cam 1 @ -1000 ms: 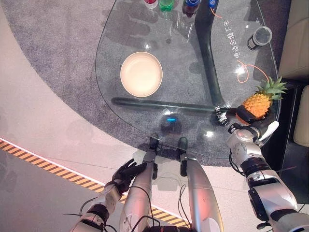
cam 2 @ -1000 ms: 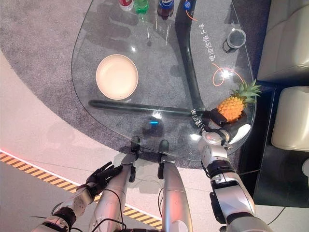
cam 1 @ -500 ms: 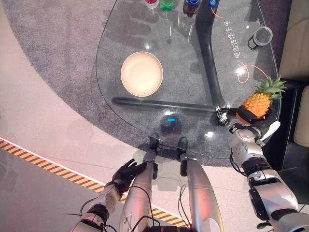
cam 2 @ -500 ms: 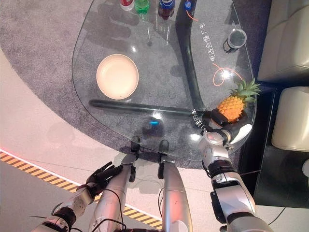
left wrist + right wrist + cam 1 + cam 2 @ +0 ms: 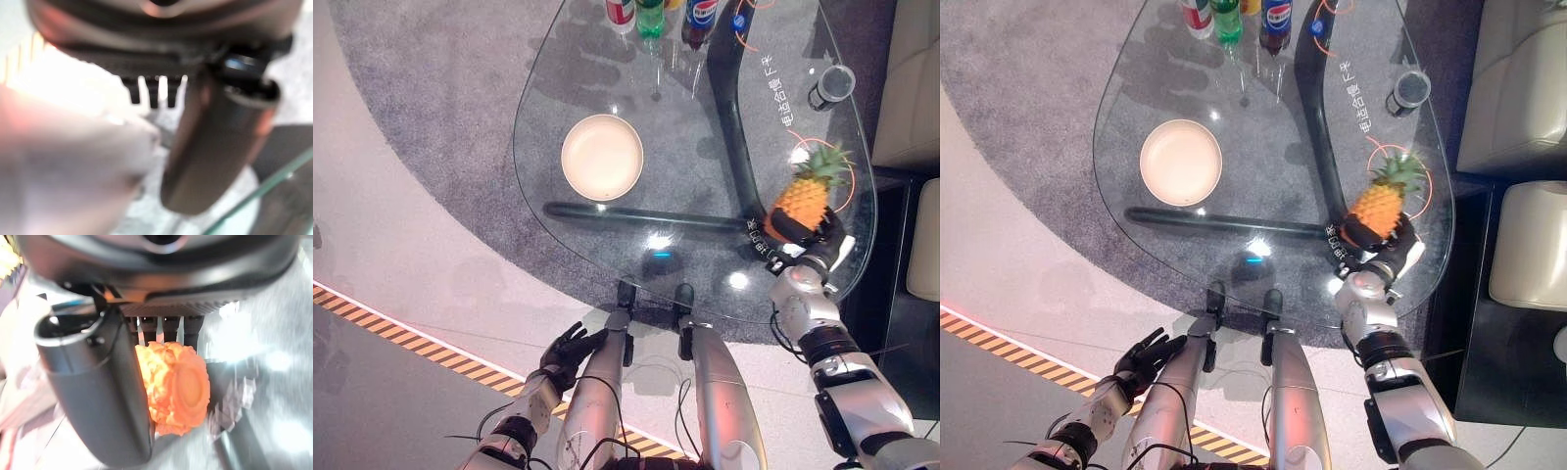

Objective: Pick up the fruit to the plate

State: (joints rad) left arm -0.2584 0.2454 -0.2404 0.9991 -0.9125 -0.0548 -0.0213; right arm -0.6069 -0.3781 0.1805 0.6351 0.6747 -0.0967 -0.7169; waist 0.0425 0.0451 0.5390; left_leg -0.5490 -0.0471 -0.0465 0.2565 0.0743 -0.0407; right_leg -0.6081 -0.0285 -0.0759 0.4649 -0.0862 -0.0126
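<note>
glass table (image 5: 607,225): teardrop-shaped top, seen from above; everything below is borne on it or held over it.

plate (image 5: 602,157): round, cream, bare; placed at about 10 o'clock on the table, well apart from the fruit.

pineapple (image 5: 800,204): orange body, green crown pointing toward 1 o'clock; found at about 4 o'clock on the table, near its edge. whether the base touches the glass cannot be told.

right hand (image 5: 806,238): dark fingers (image 5: 164,328) are curled round the lower body of the pineapple, the thumb pressed against its side; a wrapped hold is shown.

left hand (image 5: 570,346): hung low at 7 o'clock, off the table, fingers loosely spread, nothing held.

bottles (image 5: 651,12): a row at 12 o'clock. cup (image 5: 829,85): dark, at 2 o'clock.

handling note: the carry toward 10 o'clock is judged to be the step in hand. the fruit is best kept upright and lifted clear of the glass before crossing, the hold kept firm low on the body, and release made only once the base is over the plate's middle.
</note>
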